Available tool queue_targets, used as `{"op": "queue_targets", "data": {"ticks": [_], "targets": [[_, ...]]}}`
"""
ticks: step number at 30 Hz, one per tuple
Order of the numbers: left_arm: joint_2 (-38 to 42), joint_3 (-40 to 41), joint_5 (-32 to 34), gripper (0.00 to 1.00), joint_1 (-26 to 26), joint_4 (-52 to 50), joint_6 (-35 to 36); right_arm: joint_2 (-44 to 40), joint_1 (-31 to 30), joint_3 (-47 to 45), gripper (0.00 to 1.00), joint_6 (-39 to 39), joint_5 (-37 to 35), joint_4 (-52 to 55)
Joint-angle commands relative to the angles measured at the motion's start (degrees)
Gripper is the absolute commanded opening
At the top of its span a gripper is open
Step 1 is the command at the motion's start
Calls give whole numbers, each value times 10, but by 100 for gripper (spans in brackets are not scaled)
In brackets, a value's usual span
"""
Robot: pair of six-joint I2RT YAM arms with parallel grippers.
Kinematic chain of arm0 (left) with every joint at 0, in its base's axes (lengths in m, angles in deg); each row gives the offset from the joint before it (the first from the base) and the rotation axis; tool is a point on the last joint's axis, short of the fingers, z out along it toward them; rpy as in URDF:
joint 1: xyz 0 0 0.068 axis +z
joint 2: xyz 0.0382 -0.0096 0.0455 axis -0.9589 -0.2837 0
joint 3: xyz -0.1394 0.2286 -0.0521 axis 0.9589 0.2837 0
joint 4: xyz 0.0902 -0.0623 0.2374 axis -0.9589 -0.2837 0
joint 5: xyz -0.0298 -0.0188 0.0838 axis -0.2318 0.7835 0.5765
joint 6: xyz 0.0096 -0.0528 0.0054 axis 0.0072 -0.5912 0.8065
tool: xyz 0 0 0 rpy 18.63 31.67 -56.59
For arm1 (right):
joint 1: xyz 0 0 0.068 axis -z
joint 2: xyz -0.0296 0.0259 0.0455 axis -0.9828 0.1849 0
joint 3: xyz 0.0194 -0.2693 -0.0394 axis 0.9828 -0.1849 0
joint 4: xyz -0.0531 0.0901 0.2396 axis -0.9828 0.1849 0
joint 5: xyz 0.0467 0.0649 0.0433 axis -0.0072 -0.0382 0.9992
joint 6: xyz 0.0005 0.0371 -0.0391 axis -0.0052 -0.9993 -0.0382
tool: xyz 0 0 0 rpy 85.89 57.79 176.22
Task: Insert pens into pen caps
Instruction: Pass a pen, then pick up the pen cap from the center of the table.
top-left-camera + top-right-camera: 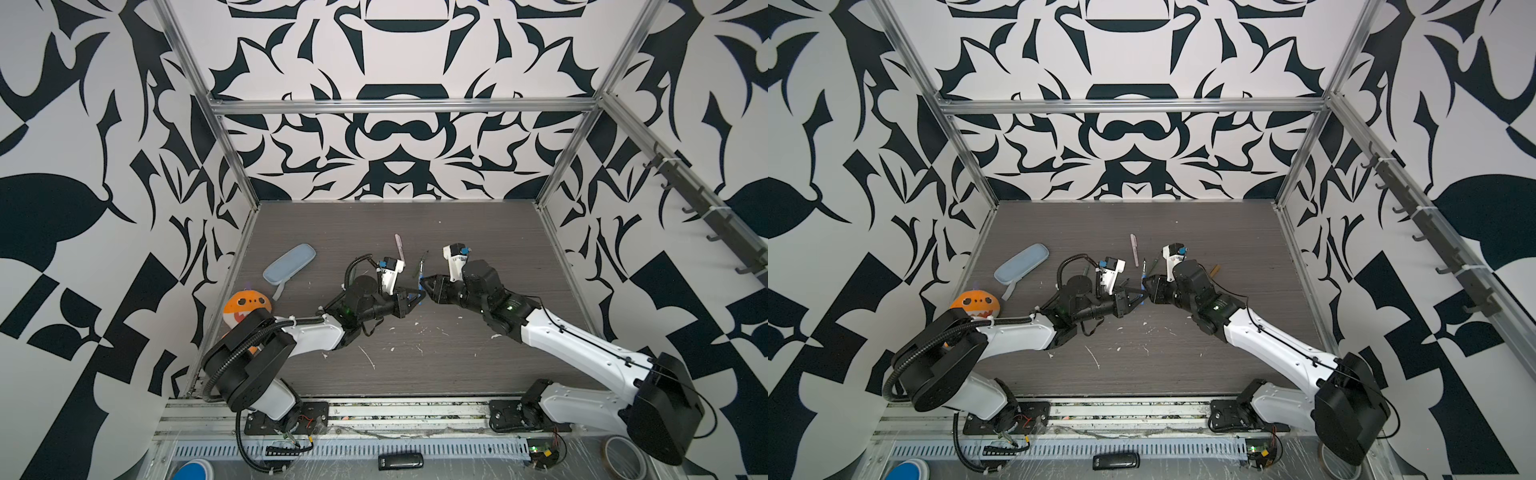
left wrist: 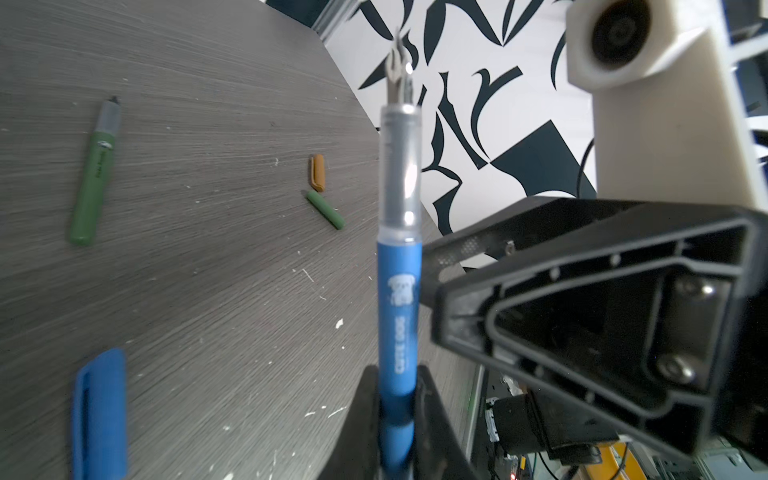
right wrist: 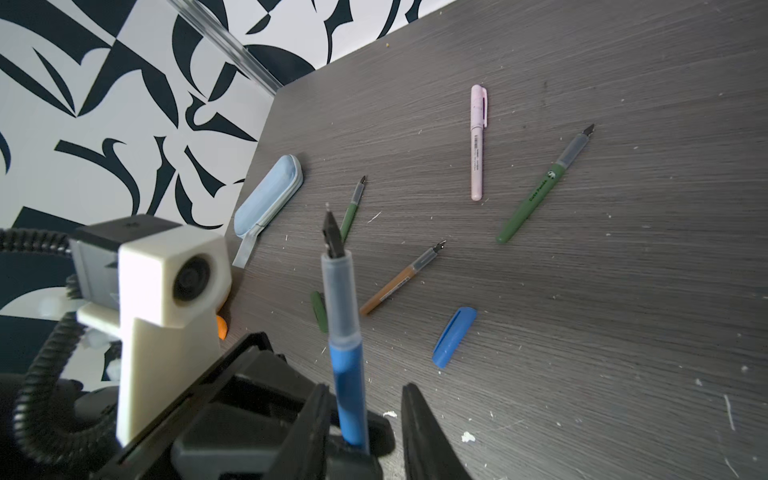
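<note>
Plastic all over: left gripper is clamping its fingers on the lower barrel of the blue pen, which is standing upright in the air over the grey wood-grain table. It has a matte barrel, a clear section and a dark nib on top. Right gripper is sitting around the same pen with jaws parted, a gap showing on one side. Four more pens are lying flat: lettered green pen, second green pen, orange-brown pen, and pink pen wearing its cap. Four stubby caps are lying loose: blue cap, orange-brown cap just beside a green cap, and another green cap half hidden behind the blue pen. One soft pale-blue pencil case is lying near the wall.
</note>
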Motion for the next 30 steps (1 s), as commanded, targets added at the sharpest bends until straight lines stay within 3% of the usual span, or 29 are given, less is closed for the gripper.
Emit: {"op": "queue_targets", "data": {"ticks": [1, 4, 7, 13, 20, 30], "targets": [[48, 27, 32, 10, 13, -25, 28, -41, -2, 46, 34, -1, -19, 48], [104, 46, 70, 12, 16, -96, 60, -49, -2, 69, 33, -4, -66, 110], [179, 54, 131, 10, 16, -192, 90, -36, -2, 77, 25, -24, -125, 170], [289, 70, 193, 10, 15, -317, 120, 54, -12, 87, 11, -52, -128, 206], [332, 88, 217, 10, 15, -373, 132, 213, -58, 146, 16, -66, -85, 195], [352, 117, 210, 13, 15, -359, 119, 326, -62, 207, 20, -62, -77, 184]]}}
